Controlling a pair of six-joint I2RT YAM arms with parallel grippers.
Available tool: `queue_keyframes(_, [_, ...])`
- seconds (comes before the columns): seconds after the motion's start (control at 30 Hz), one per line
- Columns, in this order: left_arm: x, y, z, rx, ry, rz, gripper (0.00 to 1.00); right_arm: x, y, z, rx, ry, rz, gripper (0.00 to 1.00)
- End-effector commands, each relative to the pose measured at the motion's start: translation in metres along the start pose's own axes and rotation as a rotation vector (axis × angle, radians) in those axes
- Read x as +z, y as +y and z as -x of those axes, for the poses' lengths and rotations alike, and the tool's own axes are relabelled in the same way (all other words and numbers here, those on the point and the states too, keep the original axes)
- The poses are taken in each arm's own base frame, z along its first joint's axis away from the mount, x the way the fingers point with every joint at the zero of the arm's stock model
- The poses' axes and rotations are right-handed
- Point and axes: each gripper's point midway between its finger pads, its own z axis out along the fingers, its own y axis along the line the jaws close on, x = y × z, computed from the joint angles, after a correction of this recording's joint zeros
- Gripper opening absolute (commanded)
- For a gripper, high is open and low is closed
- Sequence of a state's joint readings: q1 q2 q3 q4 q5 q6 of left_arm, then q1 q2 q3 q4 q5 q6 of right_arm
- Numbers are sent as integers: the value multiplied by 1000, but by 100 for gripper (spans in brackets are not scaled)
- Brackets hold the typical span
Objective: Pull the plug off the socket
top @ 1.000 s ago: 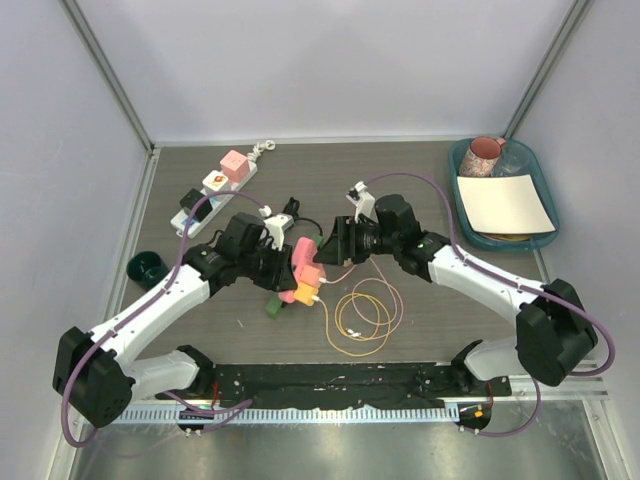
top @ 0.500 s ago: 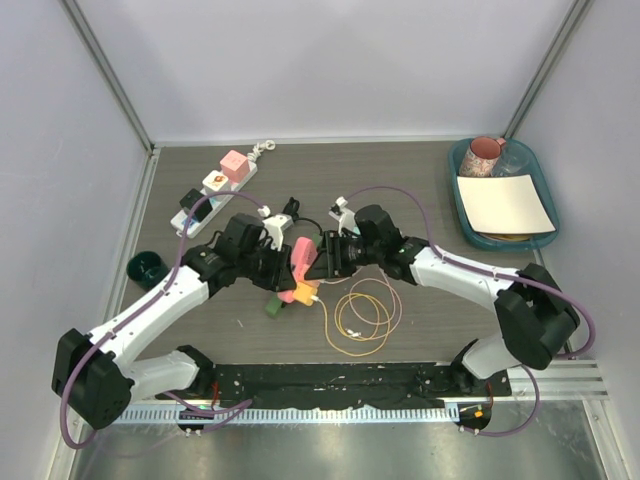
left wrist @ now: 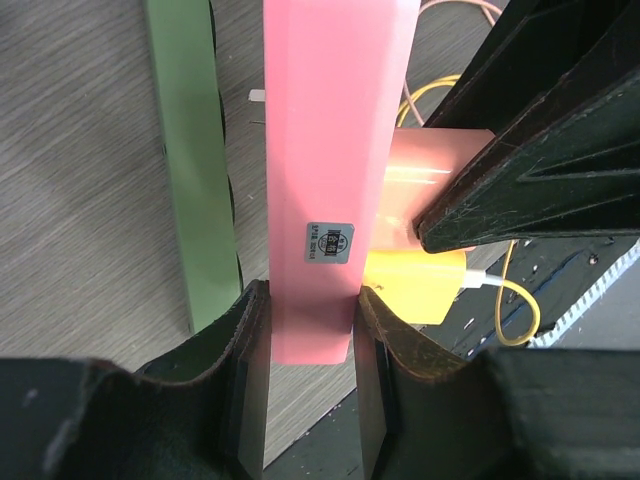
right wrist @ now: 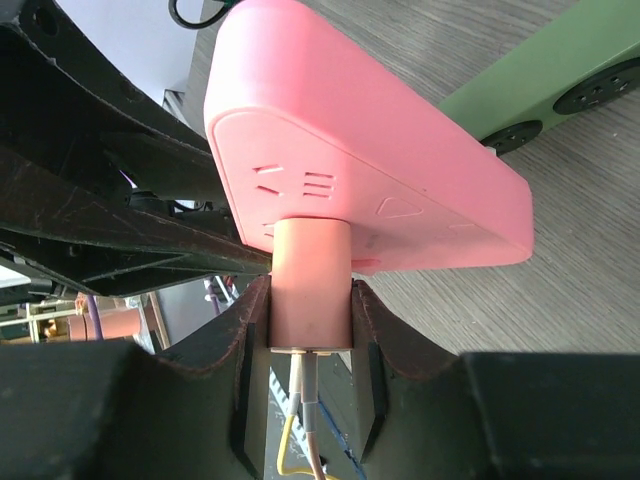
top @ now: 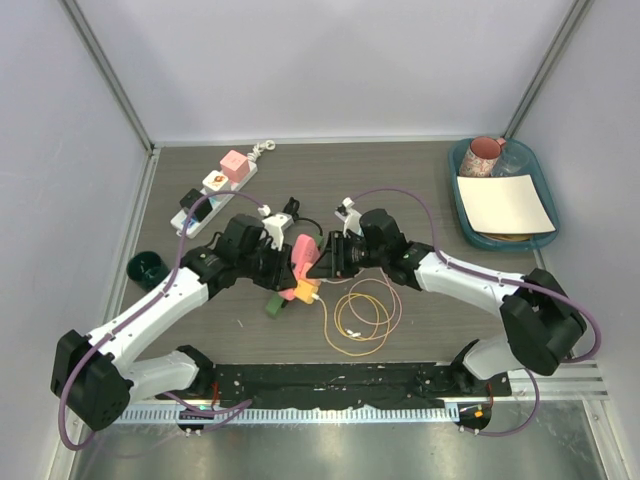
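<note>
My left gripper [left wrist: 310,340] is shut on the lower end of a pink socket block [left wrist: 335,150] and holds it on edge above the table. A salmon-pink plug [right wrist: 310,280] sits in the block's face [right wrist: 370,150], and my right gripper [right wrist: 310,330] is shut on it, with its cable running out between the fingers. A yellow plug [left wrist: 415,285] is also in the block, just below the salmon one [left wrist: 430,190]. In the top view the two grippers meet at the block [top: 300,252] mid-table, and the right gripper [top: 322,264] hides the salmon plug.
A green power strip [left wrist: 195,170] lies under the block. Coiled yellow and pink cables [top: 362,310] lie to the front right. A white power strip [top: 215,185] is at the back left, a dark green bowl [top: 148,268] at the left, and a teal tray [top: 465,150] at the back right.
My right gripper has moved left to the pink socket block and now grips the salmon plug. My left gripper has kept its hold on the block, almost still.
</note>
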State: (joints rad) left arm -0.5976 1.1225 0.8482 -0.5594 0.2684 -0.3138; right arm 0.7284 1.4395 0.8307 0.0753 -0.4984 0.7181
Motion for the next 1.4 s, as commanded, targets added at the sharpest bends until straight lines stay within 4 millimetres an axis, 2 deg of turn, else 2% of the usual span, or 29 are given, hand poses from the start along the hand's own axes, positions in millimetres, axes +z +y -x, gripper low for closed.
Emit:
queue_keyframes(0.0, [-11,32,16,-36,-74,142,0,-17,-1,9,-25,-45,-7,1])
queue_keyframes(0.43, [-11,40,13,-44,-67,178,0,-22,-4,12,-17,-51,-15,1])
queue_keyframes(0.6, [-11,49,11,-51,-52,230,0,-31,-7,16,-27,-65,-28,1])
queue_keyframes(0.77, [-9,57,7,-68,-27,264,0,-42,-17,9,-22,-55,-61,1])
queue_keyframes(0.9, [-10,57,9,-69,-41,264,0,-49,-26,9,-9,-53,-69,1])
queue_keyframes(1.0, [-10,58,8,-71,-38,269,0,-50,-24,12,-14,-57,-63,1])
queue_keyframes(1.13, [-11,50,12,-64,-56,225,0,-52,-23,19,-27,-73,-73,1])
queue_keyframes(1.23, [-18,41,23,-45,-120,184,0,-58,-34,29,-33,-113,-142,1])
queue_keyframes(1.37, [-24,28,30,-26,-168,118,0,-77,-70,48,-38,-179,-292,1])
